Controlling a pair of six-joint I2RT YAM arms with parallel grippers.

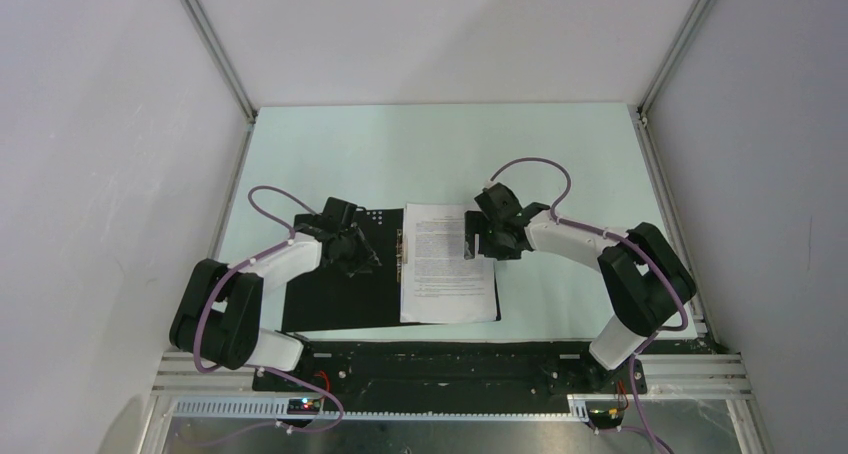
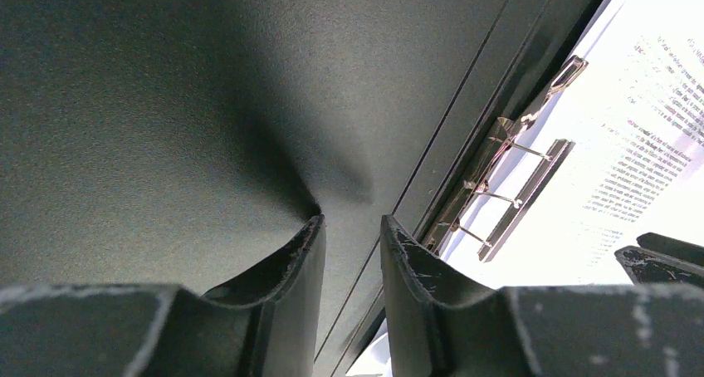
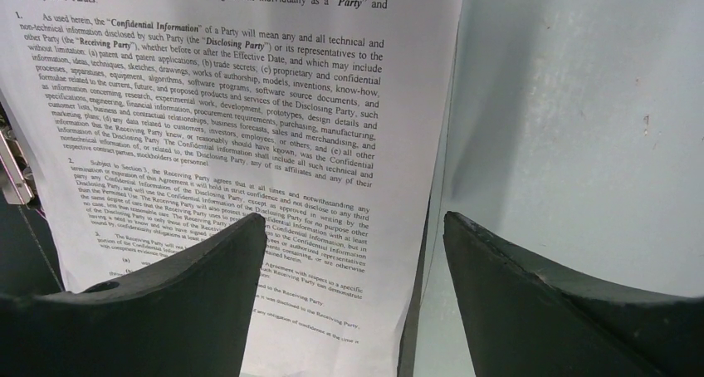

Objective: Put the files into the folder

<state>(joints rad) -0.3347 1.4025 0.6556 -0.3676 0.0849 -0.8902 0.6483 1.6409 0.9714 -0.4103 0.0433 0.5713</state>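
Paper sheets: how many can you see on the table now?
1: a printed sheet lies on the right half of the open folder, the right gripper straddling its right edge. More sheets may be stacked hidden beneath it; no separate blank one shows.

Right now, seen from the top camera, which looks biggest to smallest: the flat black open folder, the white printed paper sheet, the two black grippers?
1. Flat black open folder
2. White printed paper sheet
3. Left gripper and right gripper: they look alike in size, so I won't rank them.
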